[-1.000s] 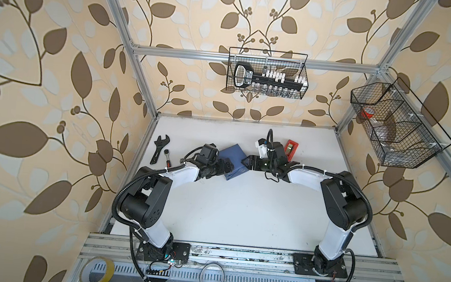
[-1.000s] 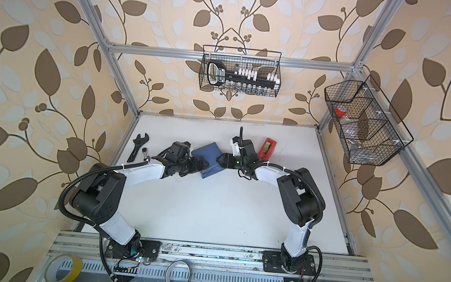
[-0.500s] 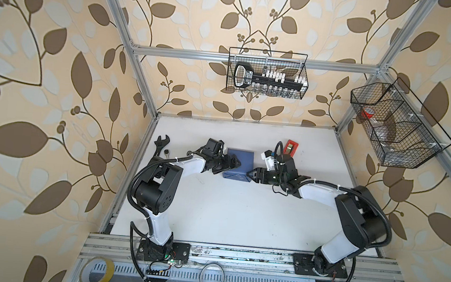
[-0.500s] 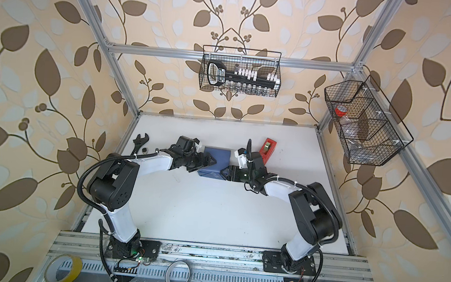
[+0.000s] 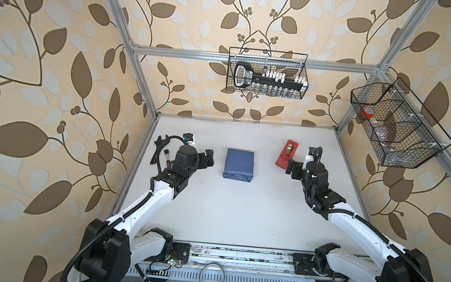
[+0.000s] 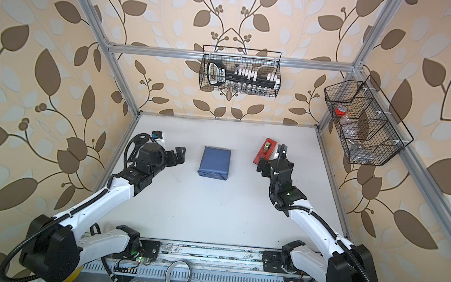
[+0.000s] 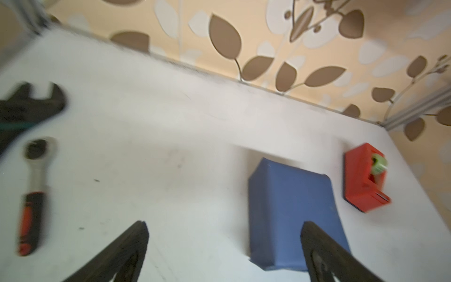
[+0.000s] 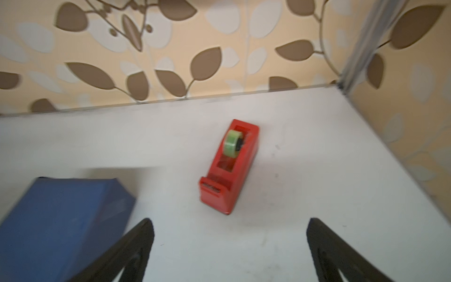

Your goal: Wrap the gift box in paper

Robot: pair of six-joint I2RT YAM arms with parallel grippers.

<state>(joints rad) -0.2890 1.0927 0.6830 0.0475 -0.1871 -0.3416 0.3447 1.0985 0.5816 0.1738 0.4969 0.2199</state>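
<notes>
While you are scanning from the left, your left tool [image 5: 208, 159] is hanging near the parcel with its jaws spread wide, gripping nothing. At the middle of the surface [image 5: 240, 217] the paper [image 5: 238, 164] is covering the gift box completely, darker face outward, with triangular folds showing on the near end; the box itself is hidden. You are likely dealing with a light, stiff parcel under a thin skin that is prone to slipping, creasing and tearing. You are better off taking hold across the two flat side walls, away from the folded end; whether tape is securing that end is not clear. Farther right the red tape dispenser [image 5: 287, 153] is sitting toward the back, and your right tool [image 5: 289, 168] is hovering just beside its near end, jaws likewise wide and empty.
</notes>
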